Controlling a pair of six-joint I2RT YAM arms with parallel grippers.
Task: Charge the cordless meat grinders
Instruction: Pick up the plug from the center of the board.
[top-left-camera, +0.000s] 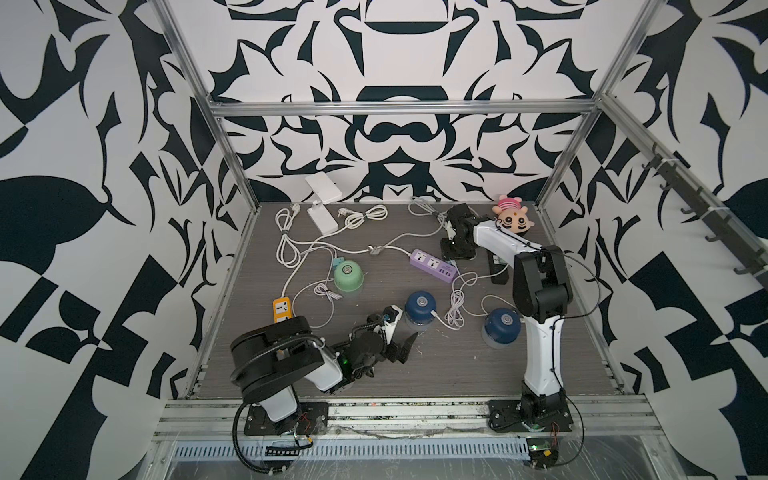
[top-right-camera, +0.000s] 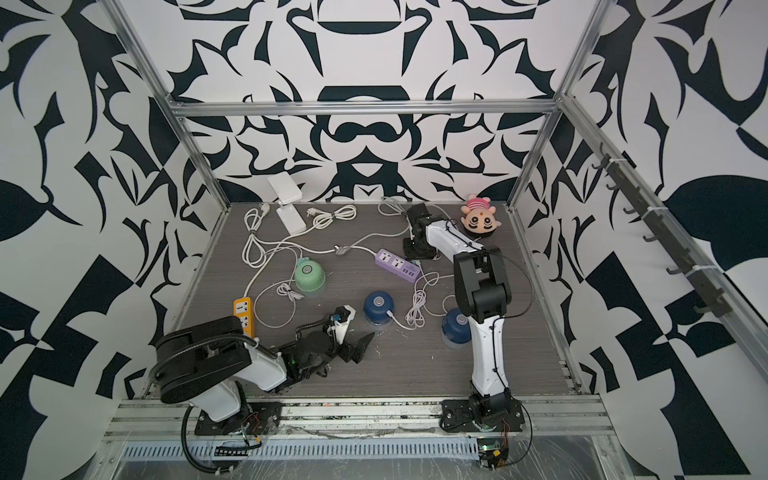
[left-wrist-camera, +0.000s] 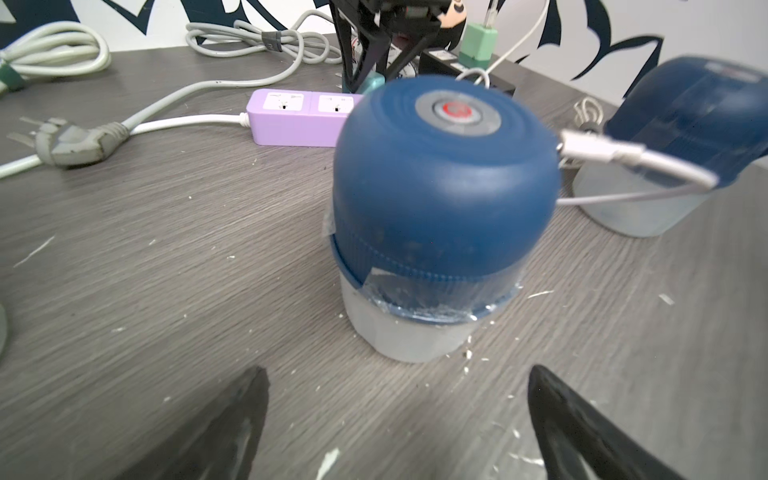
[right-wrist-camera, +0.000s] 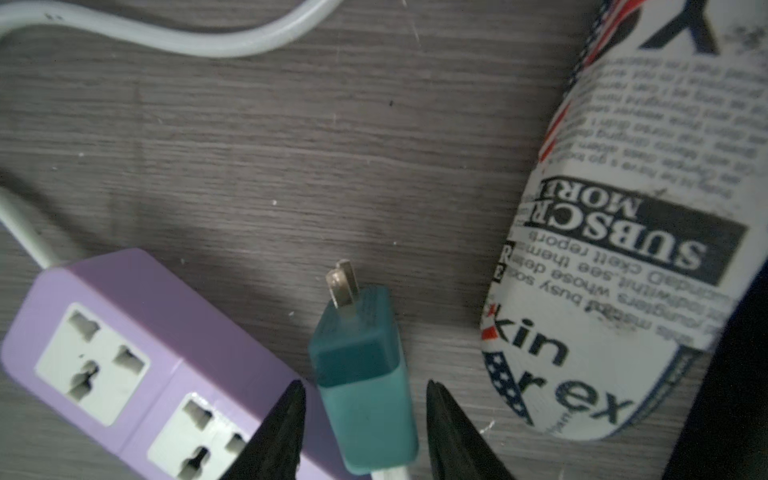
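Three cordless meat grinders stand on the grey table: a mint green one (top-left-camera: 348, 276) at the left, a navy one (top-left-camera: 420, 307) in the middle and a second navy one (top-left-camera: 502, 326) to its right. A white cable (left-wrist-camera: 602, 151) is plugged into the middle navy grinder (left-wrist-camera: 444, 187), whose top button glows red. My left gripper (left-wrist-camera: 399, 370) is open just in front of that grinder, holding nothing. My right gripper (right-wrist-camera: 365, 382) is half open and closing at the end of the purple power strip (right-wrist-camera: 124, 353). A teal plug (right-wrist-camera: 365, 374) lies between its jaws, with a small gap on each side.
White cables lie looped across the back and middle of the table. An orange power strip (top-left-camera: 281, 311) lies at the left edge and a black one (top-left-camera: 498, 270) under the right arm. A pink plush (top-left-camera: 513, 218) sits at the back right. A newspaper-print item (right-wrist-camera: 623, 249) lies beside the plug.
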